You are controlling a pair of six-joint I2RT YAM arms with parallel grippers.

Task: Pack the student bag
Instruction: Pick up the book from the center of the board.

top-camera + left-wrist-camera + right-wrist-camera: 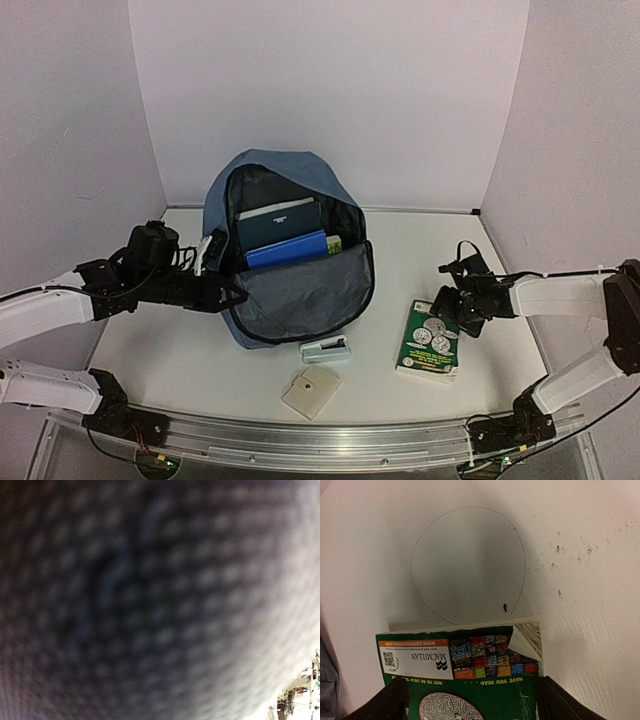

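Observation:
The student bag (300,290), slate-blue with grey lining, lies open in the middle of the table. Inside it stand a dark notebook (278,222), a blue book (287,250) and a small yellow-green item (334,244). My left gripper (228,291) is at the bag's left rim and seems shut on it. Blurred fabric (150,600) fills the left wrist view and hides the jaws. A green paperback (429,340) lies flat to the right. My right gripper (448,303) is open over its end, and in the right wrist view (475,705) the fingers (395,700) stand on either side of the book (470,685).
A small white and grey box (326,349) and a beige square pad (311,391) lie in front of the bag. A metal rail (330,440) runs along the near edge. Walls close in on the left, back and right.

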